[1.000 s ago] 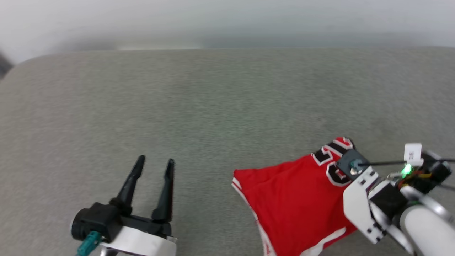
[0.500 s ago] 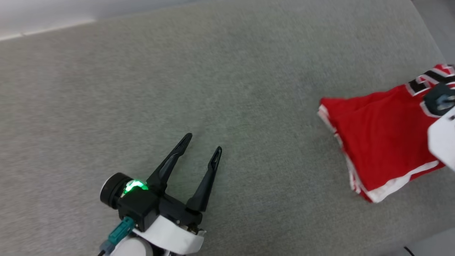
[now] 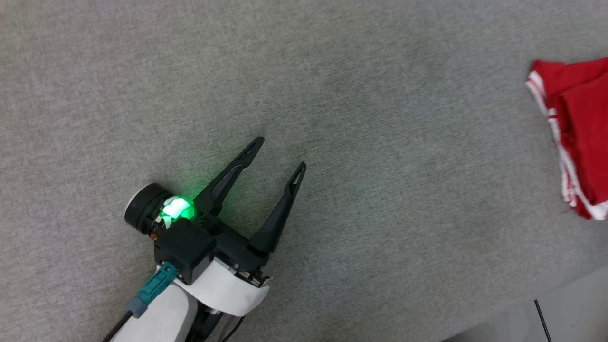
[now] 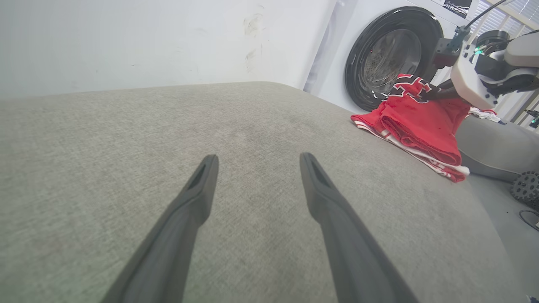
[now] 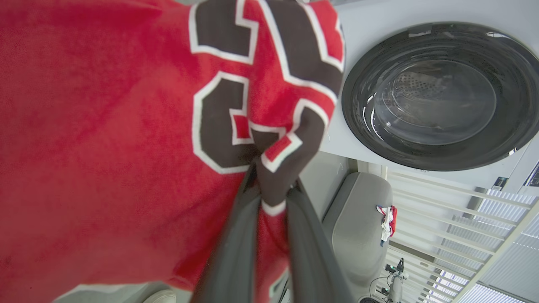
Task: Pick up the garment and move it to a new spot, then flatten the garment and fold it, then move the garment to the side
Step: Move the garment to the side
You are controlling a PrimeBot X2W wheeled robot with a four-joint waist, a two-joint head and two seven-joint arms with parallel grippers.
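Observation:
The garment, a red jersey with white striped trim, lies bunched at the right edge of the head view on the grey fabric surface. In the left wrist view the garment sits folded over at the surface's far right corner, where my right gripper holds its printed end up. My right gripper is shut on a pinch of the garment at the black, white-edged numbers. My left gripper hovers open over bare fabric, well left of the garment, nothing between its fingers.
A washing machine with a round dark door stands just past the garment. The surface's edge runs along the lower right, with floor beyond. A grey seat with a small cloth on it stands by the machine.
The head camera has swung left and down, so the garment now sits at the right edge and my right gripper has left that view. My left gripper stays open.

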